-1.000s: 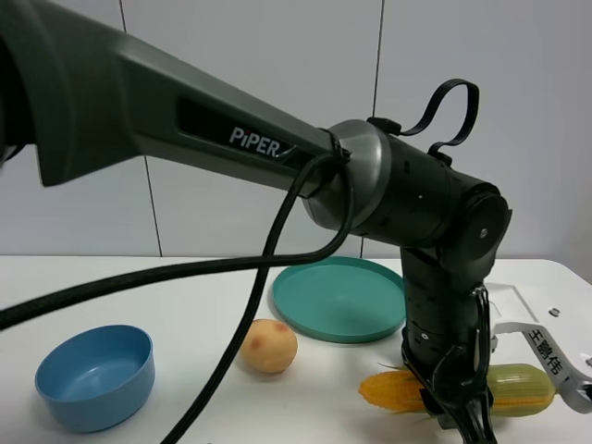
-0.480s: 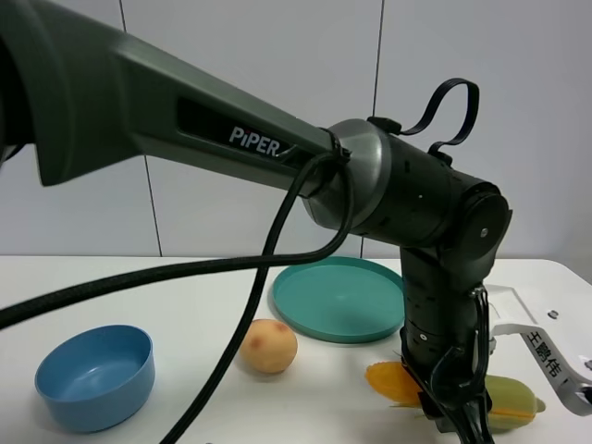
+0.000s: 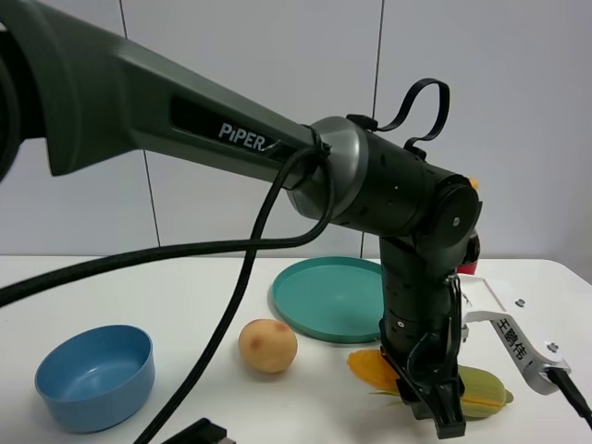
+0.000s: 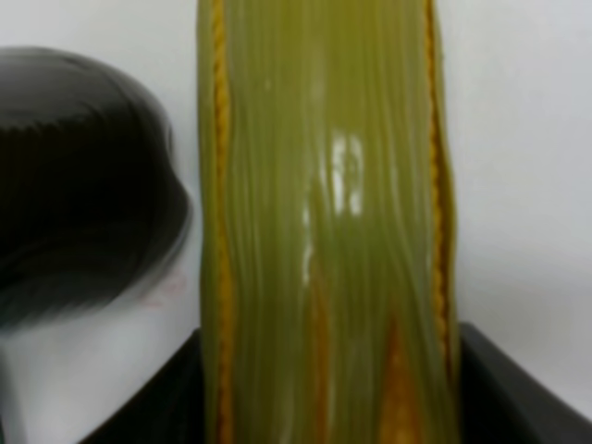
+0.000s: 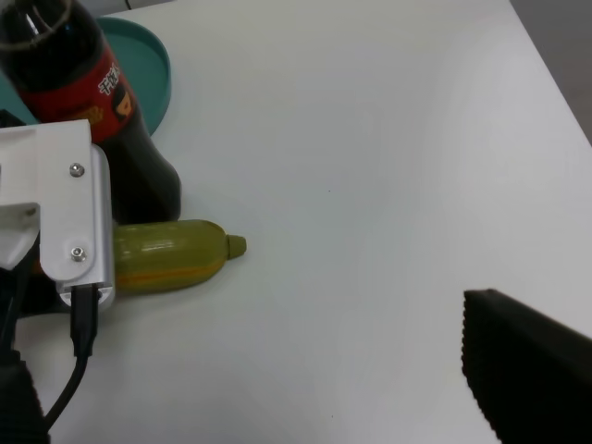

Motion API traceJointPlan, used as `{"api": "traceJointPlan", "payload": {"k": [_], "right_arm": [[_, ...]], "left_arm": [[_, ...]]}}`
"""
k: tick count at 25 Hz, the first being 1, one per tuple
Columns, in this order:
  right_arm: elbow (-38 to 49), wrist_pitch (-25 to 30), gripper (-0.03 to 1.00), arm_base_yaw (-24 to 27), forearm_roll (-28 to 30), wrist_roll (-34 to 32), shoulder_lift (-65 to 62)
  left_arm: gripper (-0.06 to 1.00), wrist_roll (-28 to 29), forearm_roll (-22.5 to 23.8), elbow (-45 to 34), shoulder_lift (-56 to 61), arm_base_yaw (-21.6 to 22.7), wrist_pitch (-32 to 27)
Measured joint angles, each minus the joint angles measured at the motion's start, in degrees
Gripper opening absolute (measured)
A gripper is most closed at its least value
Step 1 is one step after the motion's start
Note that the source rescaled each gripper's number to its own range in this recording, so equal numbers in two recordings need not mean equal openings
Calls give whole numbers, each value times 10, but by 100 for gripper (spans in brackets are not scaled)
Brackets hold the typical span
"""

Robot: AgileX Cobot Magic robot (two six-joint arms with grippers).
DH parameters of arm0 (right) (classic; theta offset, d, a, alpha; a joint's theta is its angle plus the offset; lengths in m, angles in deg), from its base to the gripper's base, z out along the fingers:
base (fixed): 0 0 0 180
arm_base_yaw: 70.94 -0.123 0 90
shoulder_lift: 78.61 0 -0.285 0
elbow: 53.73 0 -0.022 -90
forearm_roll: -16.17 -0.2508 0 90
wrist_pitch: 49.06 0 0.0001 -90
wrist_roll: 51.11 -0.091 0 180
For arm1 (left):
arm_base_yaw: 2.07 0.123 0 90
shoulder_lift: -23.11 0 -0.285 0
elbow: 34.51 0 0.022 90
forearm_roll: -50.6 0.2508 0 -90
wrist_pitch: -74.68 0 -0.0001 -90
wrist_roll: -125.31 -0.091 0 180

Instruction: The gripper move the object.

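The toy corn cob (image 3: 483,390), orange kernels in green husk, lies on the white table at the front right, right of the peach. My left gripper (image 3: 442,410) points straight down onto its middle and is shut on it. In the left wrist view the cob (image 4: 324,231) fills the frame, with the black jaws at both its sides. The right wrist view shows the cob (image 5: 171,254) lying beside the bottle, partly behind the left arm's white camera mount (image 5: 65,213). My right gripper (image 5: 277,407) is open and empty.
A teal plate (image 3: 324,301) lies behind the cob, with a dark red-labelled bottle (image 5: 83,83) at its edge. A peach (image 3: 268,345) sits mid-table and a blue bowl (image 3: 94,375) at the front left. Black cables hang across the middle.
My left arm has shifted left and the corn cob has moved left with it, closer to the peach and the plate.
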Motion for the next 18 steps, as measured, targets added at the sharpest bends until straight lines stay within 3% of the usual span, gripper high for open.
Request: {"api": "traceJointPlan", "payload": {"k": [2,6,8,18], "right_arm": [[0,0,100,0,0,0,0],[0,0,100,0,0,0,0],[0,0,100,0,0,0,0],[0,0,100,0,0,0,0]], "left_arm": [[10,0,0,0,0,1,0],[34,0,0,0,0,2,0],[41,0,0,0,0,2,0],[44,3,-1,0,31,2,-74]]}}
